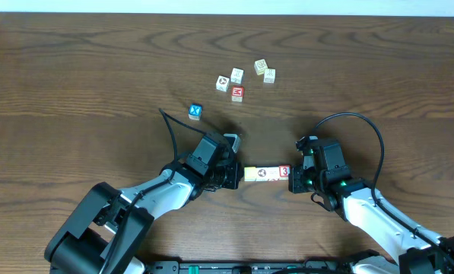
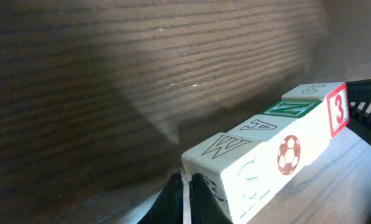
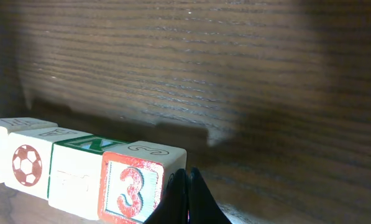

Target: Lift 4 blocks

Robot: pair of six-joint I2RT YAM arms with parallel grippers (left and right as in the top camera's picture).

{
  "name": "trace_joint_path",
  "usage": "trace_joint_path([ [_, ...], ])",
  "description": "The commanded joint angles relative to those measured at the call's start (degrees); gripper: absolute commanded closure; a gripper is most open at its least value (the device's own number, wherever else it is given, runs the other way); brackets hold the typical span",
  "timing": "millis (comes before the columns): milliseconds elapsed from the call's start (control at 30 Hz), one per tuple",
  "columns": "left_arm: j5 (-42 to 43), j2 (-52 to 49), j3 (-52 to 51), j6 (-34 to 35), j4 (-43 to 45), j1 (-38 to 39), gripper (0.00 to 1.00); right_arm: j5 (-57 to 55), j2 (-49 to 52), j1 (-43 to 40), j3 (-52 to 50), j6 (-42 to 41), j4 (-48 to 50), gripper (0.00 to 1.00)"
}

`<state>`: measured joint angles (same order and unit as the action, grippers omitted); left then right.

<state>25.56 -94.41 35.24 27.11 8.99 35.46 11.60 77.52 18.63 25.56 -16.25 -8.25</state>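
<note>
Row of four blocks (image 1: 266,173) lies end to end, nearer the robot than the blue cube (image 1: 195,111) and off toward the right-arm side of it. Left gripper (image 1: 238,174): fingers pressed together, tips butted against the pale end block (image 2: 235,177). Right gripper (image 1: 291,180): fingers likewise together, pushing on the red "3" block (image 3: 130,186) (the green N block (image 2: 290,110) sits next to it). Cannot tell whether the row clears the table (image 1: 74,76). Loose cubes (image 1: 242,80) lie beyond the blue cube.
</note>
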Motion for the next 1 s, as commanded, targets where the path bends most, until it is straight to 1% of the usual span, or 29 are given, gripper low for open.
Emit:
trace_joint_path([
  [0,1.0,-0.6,0.4,-0.7,0.1,0.3,0.93,4.3,0.4,0.7,1.2,0.5,0.6,0.99],
  [333,1.0,-0.6,0.4,-0.7,0.3,0.3,0.93,8.0,0.4,0.9,1.2,0.4,0.7,0.99],
  [967,1.0,1.7,0.4,-0.7,0.5,0.3,0.93,8.4,0.4,2.5,1.2,-1.3,1.6,0.99],
])
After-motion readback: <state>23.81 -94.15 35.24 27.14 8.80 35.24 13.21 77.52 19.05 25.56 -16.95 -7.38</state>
